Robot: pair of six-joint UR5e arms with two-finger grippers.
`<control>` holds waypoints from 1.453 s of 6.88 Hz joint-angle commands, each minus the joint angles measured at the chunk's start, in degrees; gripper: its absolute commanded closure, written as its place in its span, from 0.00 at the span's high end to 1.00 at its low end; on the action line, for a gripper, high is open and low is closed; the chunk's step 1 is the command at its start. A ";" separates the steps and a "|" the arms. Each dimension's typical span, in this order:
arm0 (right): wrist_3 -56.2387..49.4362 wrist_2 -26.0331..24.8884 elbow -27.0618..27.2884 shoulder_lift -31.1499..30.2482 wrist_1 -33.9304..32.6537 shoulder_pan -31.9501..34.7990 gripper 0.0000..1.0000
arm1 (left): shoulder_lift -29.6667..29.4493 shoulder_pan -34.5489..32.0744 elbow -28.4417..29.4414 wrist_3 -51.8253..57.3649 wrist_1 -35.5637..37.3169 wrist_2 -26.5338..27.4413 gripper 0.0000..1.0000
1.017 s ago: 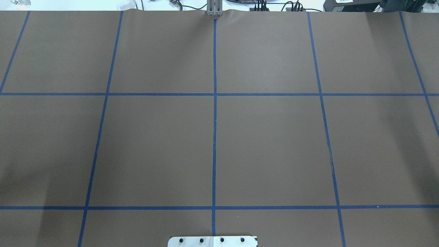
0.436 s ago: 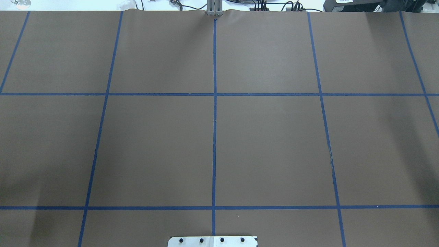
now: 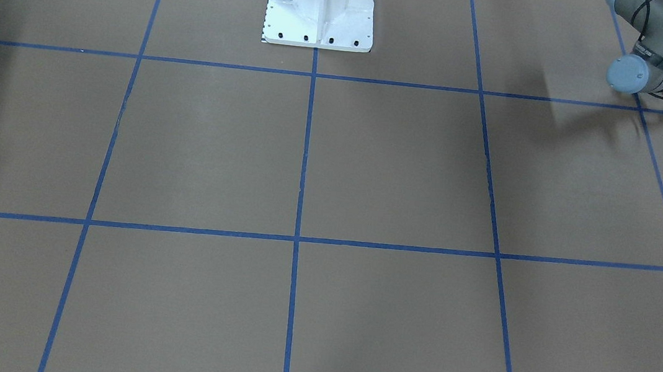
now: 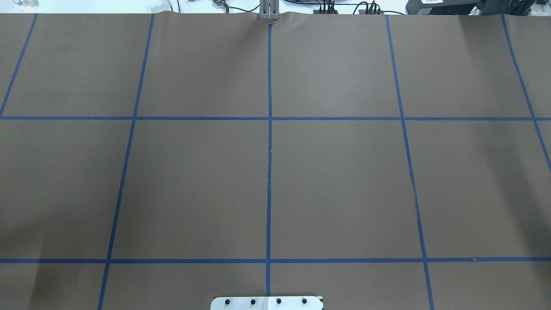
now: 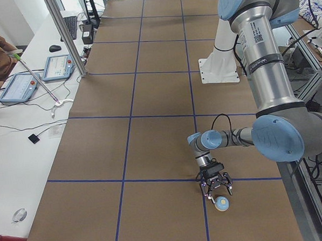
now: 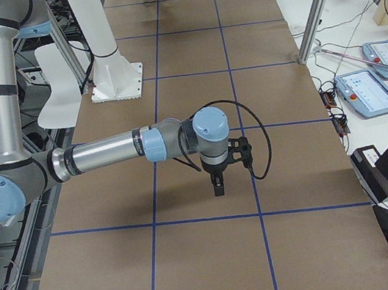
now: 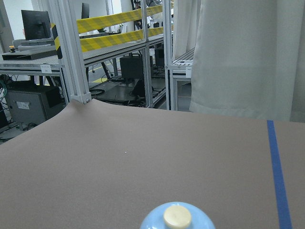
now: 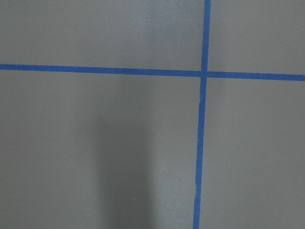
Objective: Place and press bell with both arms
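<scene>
Bell: upright on desk.
Left end effector: at bell; open, not gripping.
Right end effector: well apart from bell; cannot tell if open.

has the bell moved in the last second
Cannot tell. The bell lies outside the overhead view, the only one with earlier pictures; there the blue tape grid sits unchanged.

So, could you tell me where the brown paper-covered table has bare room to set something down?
The squares of blue tape in front of the white metal pedestal lie bare. The ends are busier: the left gripper stands by the light-blue dome-shaped bell, and the right gripper hangs over the other end.
</scene>
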 commanded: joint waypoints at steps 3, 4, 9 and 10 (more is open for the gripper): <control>0.00 0.04 0.12 0.11 -0.01 0.01 1.00 | -0.67 1.75 4.12 -0.55 -3.69 0.06 1.00; 0.00 0.04 0.38 0.11 -0.01 0.01 1.00 | -0.67 2.54 4.12 -1.60 -3.78 0.06 1.00; 0.00 0.04 0.56 0.02 -0.09 0.01 1.00 | 1.33 4.92 3.51 0.56 -3.69 -0.38 0.00; 0.00 0.04 0.56 0.02 -0.18 0.01 1.00 | 4.83 4.84 0.55 2.76 -3.69 -0.38 0.00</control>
